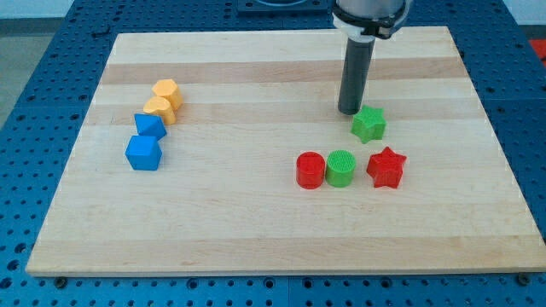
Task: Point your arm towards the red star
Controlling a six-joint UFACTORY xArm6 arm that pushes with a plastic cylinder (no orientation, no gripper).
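1. The arm's straight dark rod stands upright over a pale wooden board (256, 230); its tip (349, 111) rests on the wood just beside the green plastic star (368, 124), on that star's upper-left side, and may be touching it. The rod has nothing to clench or release: it grasps no block.

2. The red plastic star (386, 167), the task's target, lies below and slightly right of the green star, close to it but apart.

3. Judged from this moment, the pointing is partly done: the tip is near the red star, yet the green star sits between the two.

4. Left of the red star stand a green ribbed cylinder (340, 168) and a red cylinder (310, 170), in a tight row.

5. Far to the green star's left cluster an orange hexagonal block, an orange heart-shaped block and two blue blocks (145, 143), well out of the way.

6. Open wood lies right of and below the red star before the board's edge, leaving room to skirt the green star.
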